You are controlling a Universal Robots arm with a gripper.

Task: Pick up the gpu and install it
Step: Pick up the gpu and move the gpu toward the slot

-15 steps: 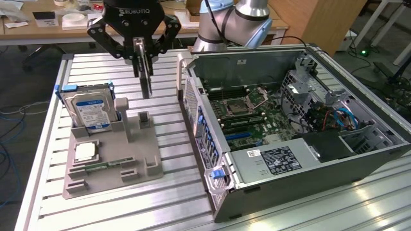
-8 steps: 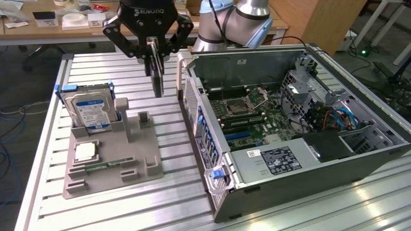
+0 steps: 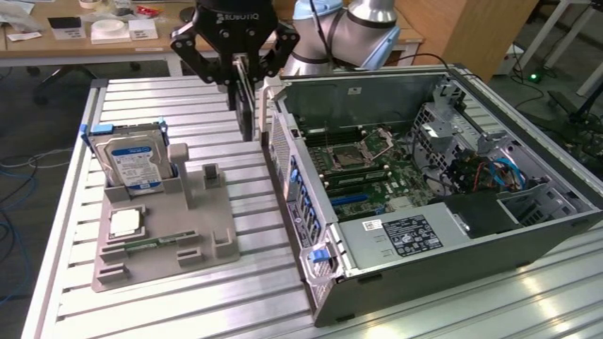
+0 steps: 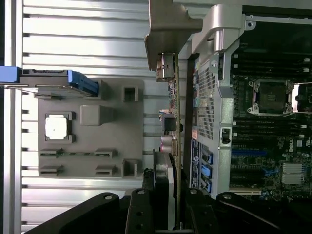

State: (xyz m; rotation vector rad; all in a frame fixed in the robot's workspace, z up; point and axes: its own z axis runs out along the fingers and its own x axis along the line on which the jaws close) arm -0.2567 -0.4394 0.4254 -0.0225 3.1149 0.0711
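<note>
The gpu [image 3: 247,113] is a thin dark card that hangs on edge, off the table, between the grey fixture and the open computer case. My gripper [image 3: 243,79] is shut on its upper edge. In the wrist view the gpu [image 4: 171,117] appears edge-on, with its silvery bracket [image 4: 168,29] at the far end and its connectors facing the fixture. My gripper [image 4: 169,195] clamps it from both sides. The card is just outside the perforated rear wall of the case [image 4: 209,97], apart from the motherboard [image 3: 377,169].
A grey fixture [image 3: 203,226] on the slatted aluminium table [image 3: 141,311] holds an upright hard drive [image 3: 137,159] and a square processor chip [image 3: 126,222]. The open case [image 3: 443,233] lies at the exterior view's right. A desk with small items stands behind.
</note>
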